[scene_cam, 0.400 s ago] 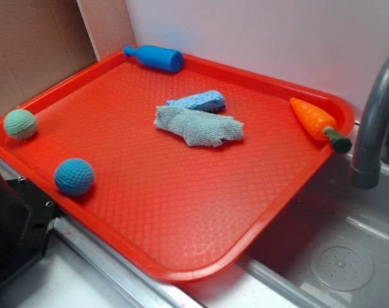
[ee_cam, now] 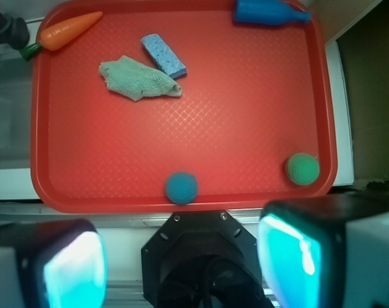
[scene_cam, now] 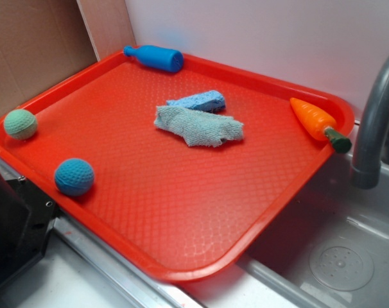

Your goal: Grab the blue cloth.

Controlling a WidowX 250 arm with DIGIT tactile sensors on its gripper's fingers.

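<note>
The gripper [ee_cam: 181, 256] shows only in the wrist view, where its two fingers [ee_cam: 72, 269] fill the lower corners, blurred and cut off by the bottom edge; they stand wide apart with nothing between them, released, and well back from the red tray [scene_cam: 181, 273] beyond its near rim. In the exterior view only a dark block at the lower left edge appears, possibly part of the robot, too cropped to tell.

The blue cloth [scene_cam: 198, 126] lies crumpled on the tray floor, toward the far half, well apart from the gripper. One blue sponge [scene_cam: 199, 101] sits just behind the cloth; the exterior view shows the cloth's edge overlapping or touching it, and the wrist view shows the sponge's lower corner meeting the cloth.

On the tray, counted: one cloth, one sponge, one blue bottle [scene_cam: 154, 57] lying on its side in the tray's far corner, one toy carrot [scene_cam: 316, 120] resting on the tray's rim toward the sink side, and two balls near the rim closest to the gripper, a blue ball [scene_cam: 74, 176] and a green ball [scene_cam: 20, 124].

The exterior view shows the grey faucet [scene_cam: 374, 122], cut off at the right edge, and the sink [scene_cam: 336, 256] beside the tray, with its drain faintly visible.
</note>
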